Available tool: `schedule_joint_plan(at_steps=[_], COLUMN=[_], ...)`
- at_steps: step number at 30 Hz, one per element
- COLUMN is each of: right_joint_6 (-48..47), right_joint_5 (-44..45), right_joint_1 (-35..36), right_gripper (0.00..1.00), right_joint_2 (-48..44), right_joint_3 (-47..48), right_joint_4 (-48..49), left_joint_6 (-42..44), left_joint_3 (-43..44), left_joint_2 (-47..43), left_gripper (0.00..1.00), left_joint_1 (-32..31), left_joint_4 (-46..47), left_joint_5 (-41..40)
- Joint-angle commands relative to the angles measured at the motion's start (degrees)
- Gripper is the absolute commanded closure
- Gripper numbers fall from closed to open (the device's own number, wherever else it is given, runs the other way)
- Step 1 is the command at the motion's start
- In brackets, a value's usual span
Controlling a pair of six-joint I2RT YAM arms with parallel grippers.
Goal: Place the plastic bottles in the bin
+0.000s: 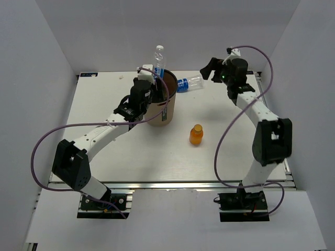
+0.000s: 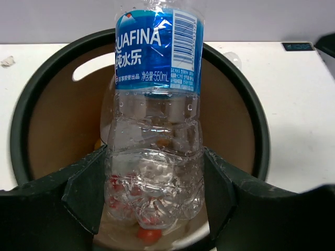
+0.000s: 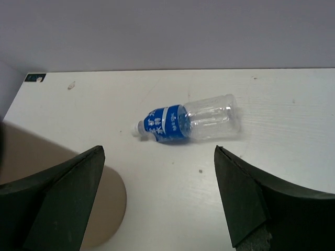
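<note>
Evidently the left gripper [image 2: 154,191] is clamped on the lower body of a clear blue-labelled bottle [image 2: 157,78], holding it upright directly over the mouth of the bin [image 1: 161,114]. The upright hold looks chosen so the bottle can drop straight into the dark interior without catching the rim. Through the clear plastic, red and orange shapes show at the bin's bottom, probably bottles already inside, though I cannot tell which. The right gripper [image 3: 159,201] hovers empty, jaws wide apart, beyond the bin on its right. It looks down at a second blue-labelled bottle [image 3: 191,123], which lies on its side on the table [image 1: 157,157] just beside the bin's far right, cap toward the bin. That pose reads as lining up for a pick. One short orange bottle [image 1: 196,134] stands upright at the bin's near right, apart from it and untouched. In my judgement, releasing the held bottle is the step in hand, with two bottles left outside the bin
</note>
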Motion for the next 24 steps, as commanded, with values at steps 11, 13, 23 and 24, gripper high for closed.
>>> schedule_joint_plan(at_steps=[11,13,23,24], right_joint_6=[8.4,8.9,-6.6,-11.5], right_joint_5=[14.4,16.4,4.8,3.3], right_joint_1=[3.5,3.8,4.7,4.8], right_gripper=[0.11,0.11,0.11,0.11], right_joint_2=[29.2,31.0,39.7,41.4], right_joint_3=[32.4,33.8,37.5,40.0], right_joint_4=[-10.7,-11.9,3.4,2.5], left_joint_6=[-0.1,0.3,1.7,1.5], left_joint_3=[-2.7,-2.7,1.7,2.3], left_joint_2=[0.9,0.5,0.2,0.2], left_gripper=[0.16,0.02,0.02,0.02], left_joint_1=[1.7,1.7,1.7,1.7], left_joint_4=[1.6,1.8,-0.2,-0.4], left_joint_5=[1.2,2.4,2.9,2.3])
